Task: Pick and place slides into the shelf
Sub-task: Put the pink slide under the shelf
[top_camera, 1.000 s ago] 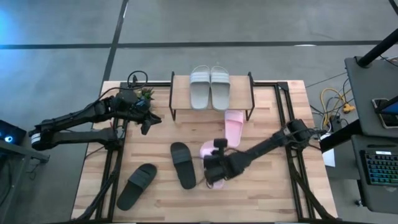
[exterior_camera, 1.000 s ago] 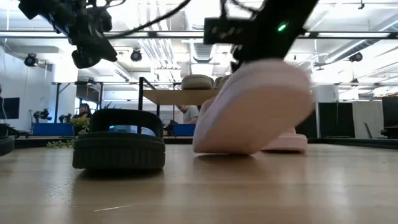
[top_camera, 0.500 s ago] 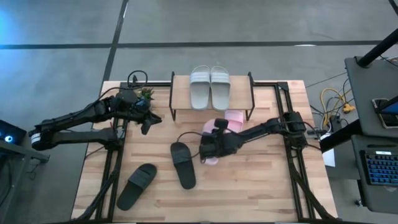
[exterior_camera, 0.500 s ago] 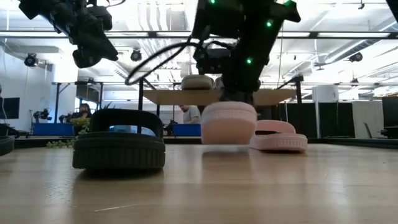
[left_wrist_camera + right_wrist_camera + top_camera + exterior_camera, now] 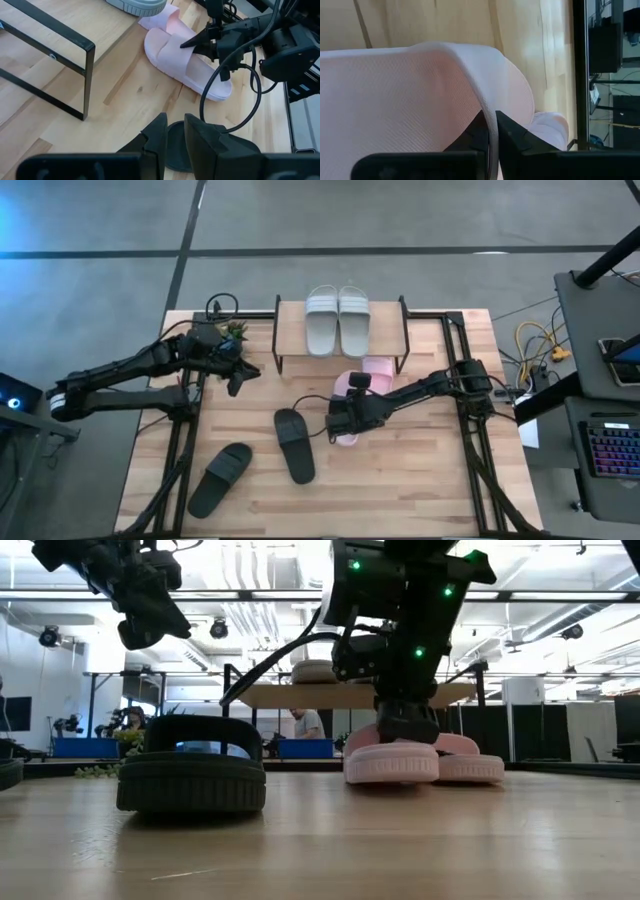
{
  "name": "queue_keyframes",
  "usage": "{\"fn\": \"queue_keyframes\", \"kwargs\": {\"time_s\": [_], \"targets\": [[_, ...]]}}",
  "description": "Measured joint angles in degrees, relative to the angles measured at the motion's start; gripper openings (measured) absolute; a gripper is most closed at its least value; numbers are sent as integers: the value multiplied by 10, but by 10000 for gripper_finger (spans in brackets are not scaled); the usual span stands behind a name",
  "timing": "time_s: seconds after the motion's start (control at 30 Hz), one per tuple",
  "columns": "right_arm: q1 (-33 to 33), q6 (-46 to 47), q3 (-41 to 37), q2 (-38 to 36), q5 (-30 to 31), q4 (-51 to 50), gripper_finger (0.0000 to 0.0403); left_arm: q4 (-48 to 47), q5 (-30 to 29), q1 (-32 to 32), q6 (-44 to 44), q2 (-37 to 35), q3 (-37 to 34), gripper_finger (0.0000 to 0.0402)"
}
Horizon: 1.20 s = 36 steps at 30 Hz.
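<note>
Two light grey slides [image 5: 338, 320] lie side by side on the shelf [image 5: 290, 330] at the table's far middle. One pale pink slide [image 5: 378, 367] lies on the table with its far end under the shelf. My right gripper [image 5: 348, 412] is shut on a second pink slide [image 5: 186, 67], which lies just left of the first. Two black slides [image 5: 294, 443] [image 5: 220, 478] lie on the table nearer the front. My left gripper [image 5: 240, 383] hangs above the table left of the shelf, its fingers a narrow gap apart with nothing between them. My right gripper pinches the pink slide's wide strap at its edge [image 5: 470, 100], with one finger under the strap and one over it. The fingers [image 5: 196, 44] slant down onto it from the table's right side. The slide's sole [image 5: 392, 772] rests on the table.
A small green plant [image 5: 236, 330] and cables sit at the far left corner. The table's black frame rails [image 5: 460, 370] run along both sides. Bare wood lies between the shelf and the near black slide.
My right gripper has carried the pink slide from the table's near middle toward the shelf and lowered it. The slide, held tilted and clear of the wood before, now lies on its sole beside the other pink slide.
</note>
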Motion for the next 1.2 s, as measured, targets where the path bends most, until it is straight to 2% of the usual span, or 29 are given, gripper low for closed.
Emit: {"fn": "queue_keyframes", "kwargs": {"time_s": [0.3,0.6,0.7,0.77,0.9,0.97,1.1,1.2], "targets": [[10,5,1,-7,-20,-18,93,0,0,0,0,0,0,51],[26,96,7,-43,-24,-47,145,0,0,0,5,0,0,51],[31,143,13,-67,-58,-66,154,0,0,0,10,0,0,51],[37,195,15,-86,-113,-69,157,0,0,0,10,0,0,51],[42,352,9,-107,-293,-49,145,0,0,0,11,-1,0,51],[48,426,1,-107,-361,-19,131,0,0,0,13,-1,0,51],[71,545,-28,-103,-420,97,80,0,0,0,23,0,0,51],[92,621,-57,-102,-419,165,31,0,0,0,26,-1,0,51]]}}
